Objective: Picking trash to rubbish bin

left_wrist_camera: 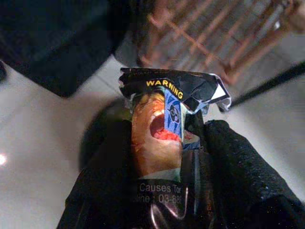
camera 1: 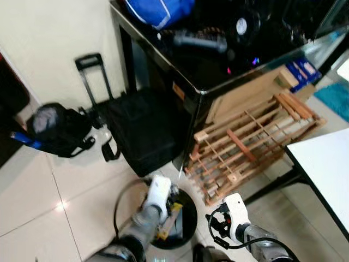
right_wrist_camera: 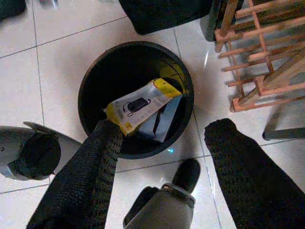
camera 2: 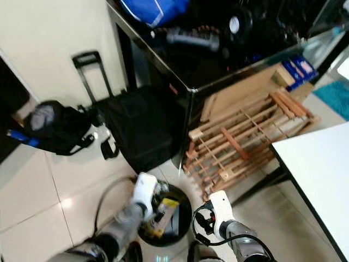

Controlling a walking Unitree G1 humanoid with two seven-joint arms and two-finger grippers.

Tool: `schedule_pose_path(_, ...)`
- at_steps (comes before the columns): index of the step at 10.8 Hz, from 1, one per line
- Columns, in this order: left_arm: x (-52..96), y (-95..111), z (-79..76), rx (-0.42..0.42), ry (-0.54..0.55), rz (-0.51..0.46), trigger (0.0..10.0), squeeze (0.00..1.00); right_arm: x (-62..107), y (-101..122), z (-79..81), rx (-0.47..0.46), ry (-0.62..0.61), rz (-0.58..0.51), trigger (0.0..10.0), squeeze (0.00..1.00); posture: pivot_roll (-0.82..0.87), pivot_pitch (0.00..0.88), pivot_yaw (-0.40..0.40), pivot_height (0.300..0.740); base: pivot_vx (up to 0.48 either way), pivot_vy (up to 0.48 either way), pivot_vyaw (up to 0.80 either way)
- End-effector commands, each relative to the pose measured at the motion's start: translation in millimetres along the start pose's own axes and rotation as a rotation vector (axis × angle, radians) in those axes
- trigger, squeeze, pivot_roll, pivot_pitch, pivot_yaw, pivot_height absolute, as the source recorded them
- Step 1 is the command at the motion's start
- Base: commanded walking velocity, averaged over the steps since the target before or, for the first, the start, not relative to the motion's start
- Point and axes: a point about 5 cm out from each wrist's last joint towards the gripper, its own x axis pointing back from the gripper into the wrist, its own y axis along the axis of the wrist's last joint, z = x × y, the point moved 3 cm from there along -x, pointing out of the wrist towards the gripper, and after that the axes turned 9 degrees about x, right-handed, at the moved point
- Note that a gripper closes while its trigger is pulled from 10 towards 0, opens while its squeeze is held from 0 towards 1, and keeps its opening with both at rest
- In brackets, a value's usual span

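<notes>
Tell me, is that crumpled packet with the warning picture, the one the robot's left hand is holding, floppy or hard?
Probably floppy: the crumpled packet has a bent, creased top edge, like thin card or foil. It looks light, since the left gripper holds it between just two fingers. Once let go, it should likely drop into the black bin.

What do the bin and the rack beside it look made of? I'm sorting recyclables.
The bin looks like black plastic: a smooth, dully shining round wall. The rack looks like bare, unpainted wood: pale tan slats crossed into a lattice. Neither can be settled by look alone.
</notes>
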Motion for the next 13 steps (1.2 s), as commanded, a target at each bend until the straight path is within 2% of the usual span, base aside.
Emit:
schedule_pose_path(1,2.0,-12,-2.4,0.022,0.000,0.043,10.0,0.00,1.0,0,0.7,0.005,0.009,-0.004,10.0,0.00,-0.17,0.256,-0.040,0.740,0.000,0.000,0.00)
schedule_pose_path(2,3.3,-18,-0.9,0.025,0.014,0.064,10.0,0.00,0.2,6,-0.3,0.003,0.006,-0.027,10.0,0.00,-0.17,0.255,-0.036,0.740,0.000,0.000,0.00)
schedule_pose_path(4,6.9,-26,19.1,-0.033,0.110,0.109,10.0,0.00,-1.6,15,-0.3,0.011,0.006,-0.056,10.0,0.00,-0.17,0.247,-0.030,0.740,0.000,0.000,0.00)
schedule_pose_path(5,8.6,-30,23.7,-0.019,0.121,0.121,10.0,0.00,-2.0,16,0.5,0.012,0.008,-0.062,10.0,0.00,-0.17,0.248,-0.030,0.740,0.000,0.000,0.00)
schedule_pose_path(7,8.2,-29,20.1,-0.012,0.097,0.109,10.0,0.00,-1.4,16,1.6,0.016,0.013,-0.065,10.0,0.00,-0.18,0.248,-0.032,0.740,0.000,0.000,0.00)
schedule_pose_path(8,6.9,-28,10.2,-0.010,0.041,0.104,10.0,0.00,-0.7,16,1.4,0.016,0.011,-0.066,10.0,0.00,-0.18,0.248,-0.036,0.740,0.000,0.000,0.00)
schedule_pose_path(9,6.7,-29,6.8,-0.026,0.025,0.106,10.0,0.00,-0.3,16,1.1,0.016,0.011,-0.066,10.0,0.00,-0.18,0.248,-0.036,0.740,0.000,0.000,0.00)
schedule_pose_path(12,7.0,-29,6.4,-0.022,0.020,0.106,10.0,0.00,0.9,15,-0.5,0.021,0.006,-0.062,10.0,0.00,-0.19,0.245,-0.037,0.740,0.000,0.000,0.00)
schedule_pose_path(13,7.1,-30,4.8,-0.031,0.010,0.107,10.0,1.00,1.1,15,-0.5,0.020,0.005,-0.063,10.0,0.00,-0.19,0.247,-0.037,0.740,0.000,0.000,0.00)
